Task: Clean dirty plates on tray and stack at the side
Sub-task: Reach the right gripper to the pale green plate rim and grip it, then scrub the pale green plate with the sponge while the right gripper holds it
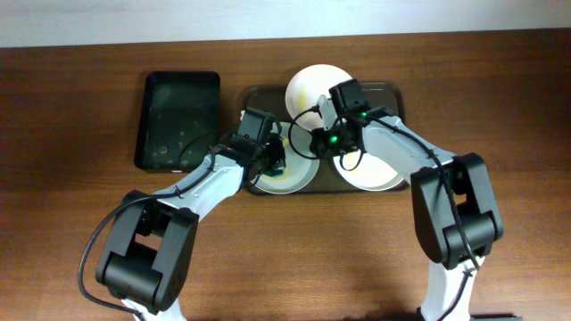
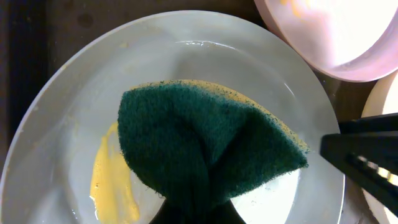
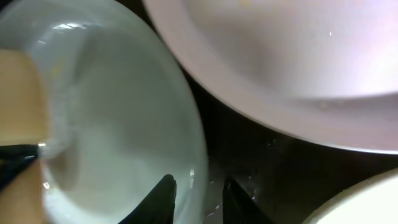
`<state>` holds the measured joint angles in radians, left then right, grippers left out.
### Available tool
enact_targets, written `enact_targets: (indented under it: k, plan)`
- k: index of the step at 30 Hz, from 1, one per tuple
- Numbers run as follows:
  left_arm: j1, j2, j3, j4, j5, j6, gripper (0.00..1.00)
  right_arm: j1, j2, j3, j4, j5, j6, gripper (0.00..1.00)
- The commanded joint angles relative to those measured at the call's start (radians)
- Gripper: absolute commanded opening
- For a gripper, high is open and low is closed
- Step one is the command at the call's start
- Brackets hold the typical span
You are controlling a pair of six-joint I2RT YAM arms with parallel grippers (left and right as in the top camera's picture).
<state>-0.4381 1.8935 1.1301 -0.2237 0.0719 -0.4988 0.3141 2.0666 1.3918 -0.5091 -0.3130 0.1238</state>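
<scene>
Where my arms reach: both stretch over the tray (image 1: pixel 390 93), which lies on the far middle of the table (image 1: pixel 303 263), just right of the smaller black tray (image 1: pixel 178 120).
Plates: all three white plates are in the tray. The left plate (image 2: pixel 56 124) sits near left, the right plate (image 1: pixel 379 174) near right, and the far plate (image 1: pixel 308 87) lies behind and between them.
Far plate: its far edge passes over the tray's far rim, and its near edge comes close to the other two.
Left gripper (image 1: pixel 272 159): my fingers are pressed together on the sponge (image 2: pixel 199 155), pinching it into a fold at one end.
Sponge: the dark green face is up, with a thin yellow layer showing along its edge. It fans out over the middle of the left plate.
Smear (image 2: pixel 109 180): a yellow streak lies on the left plate just beside the sponge.
Right gripper (image 3: pixel 199 182): it stands at the right rim of the left plate. One finger is over the plate's inside and the other over the dark tray floor, with a narrow gap between them.
Right grip: the rim runs through that gap, but I cannot tell whether the fingers clamp it.
</scene>
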Motion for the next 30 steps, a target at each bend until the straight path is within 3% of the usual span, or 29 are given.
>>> enact_targets:
  k: [1, 5, 15, 21, 30]
  plan:
    - [0.000, -0.001, -0.001, 0.005, 0.011, -0.016, 0.00, 0.006, 0.023, 0.013, 0.002, 0.027, -0.003, 0.27]
    - [0.001, -0.001, -0.001, 0.013, 0.011, -0.040, 0.00, 0.006, 0.023, 0.013, 0.002, 0.027, -0.002, 0.26]
    - [0.000, 0.011, -0.001, 0.014, 0.015, -0.090, 0.00, 0.006, 0.066, 0.010, 0.002, 0.026, -0.002, 0.04]
    - [0.000, 0.092, -0.001, 0.123, 0.151, -0.137, 0.00, 0.006, 0.066, 0.010, 0.003, 0.026, -0.002, 0.04]
    - [-0.009, 0.153, -0.001, 0.098, 0.105, -0.137, 0.00, 0.006, 0.066, 0.010, 0.002, 0.026, -0.002, 0.04]
